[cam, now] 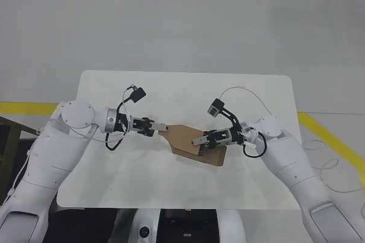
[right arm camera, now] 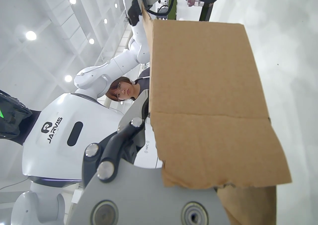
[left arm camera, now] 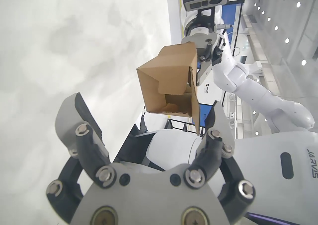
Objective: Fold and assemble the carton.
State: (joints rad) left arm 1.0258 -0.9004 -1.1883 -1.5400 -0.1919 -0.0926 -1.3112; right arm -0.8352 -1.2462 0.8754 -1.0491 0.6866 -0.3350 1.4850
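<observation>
The carton (cam: 185, 141) is over the middle of the table (cam: 170, 91), its right end clamped by the right gripper (cam: 199, 141); just left of the table's middle, the left gripper (cam: 159, 128), spread wide, meets a flap

Both arms bend inward with elbows out, their grippers facing each other. The left gripper (cam: 153, 127) has its fingers (left arm camera: 85, 116) spread wide. The right gripper (cam: 201, 141) is clamped on the carton (cam: 182, 137) wall.

Plain carton (left arm camera: 164, 74) without print, small printed placard (left arm camera: 207, 88) on far wall
</observation>
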